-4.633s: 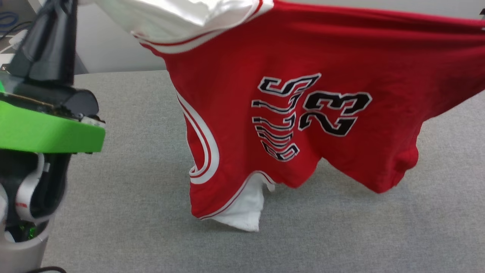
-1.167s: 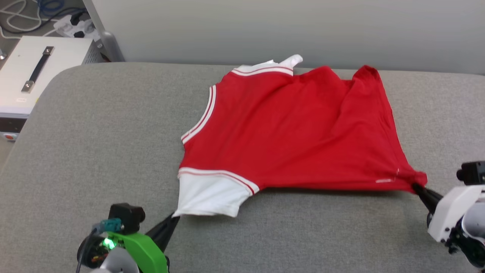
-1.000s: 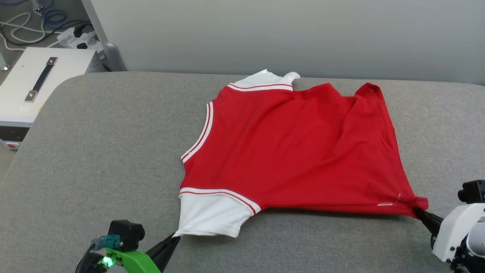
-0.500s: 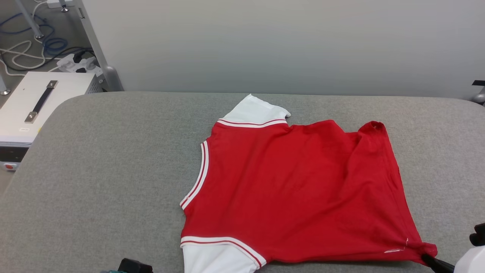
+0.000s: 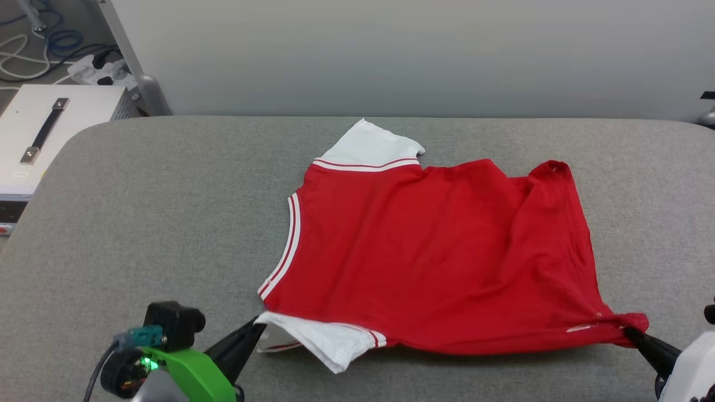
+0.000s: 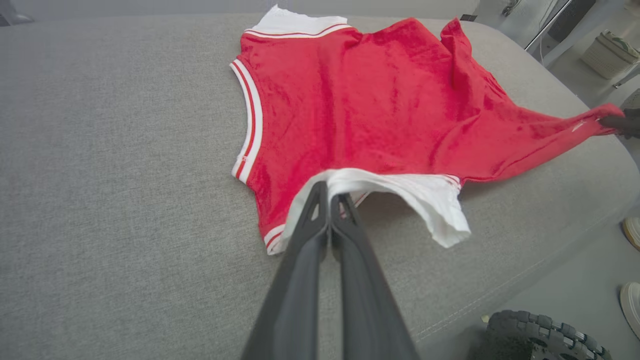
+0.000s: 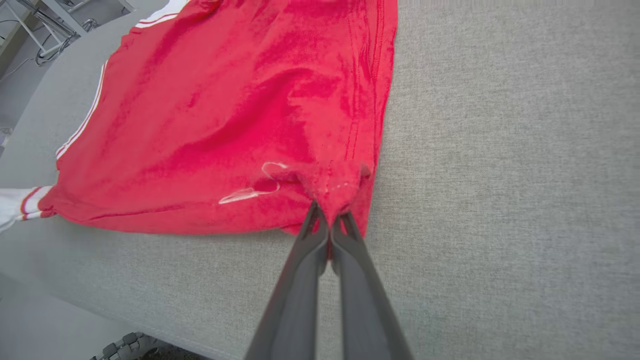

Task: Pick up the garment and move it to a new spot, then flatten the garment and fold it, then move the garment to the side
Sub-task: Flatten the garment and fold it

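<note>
Since both arms sit at the near edge of the table (image 5: pixel 139 212), most of the garment (image 5: pixel 435 251) lies away from the fingers. It's plain red side up on the middle-right of the grey pad, with its collar-to-hem axis running left to right, so roughly parallel to the line between the two grippers. On one end the left gripper (image 5: pixel 254 330) has its fingers pressed together on the near white sleeve (image 6: pixel 400 187), which is lifted and curled over rather than flat. On the other, the right gripper (image 7: pixel 327 220) is pinching the near hem corner (image 7: pixel 340 185), bunched into a little knot. Each arm owns its own end, and neither is nearer the middle. The far sleeve (image 5: pixel 371 145) lies flat close to the back edge by the wall (image 5: pixel 391 56), so there's not much room to push away, but there's loads of bare pad off to the left. I reckon flattening isn't finished, since a ridge of cloth runs up toward the far hem corner (image 5: pixel 553 170). The table's front edge is right behind the fingers too, so pulling back much could drag it off.
</note>
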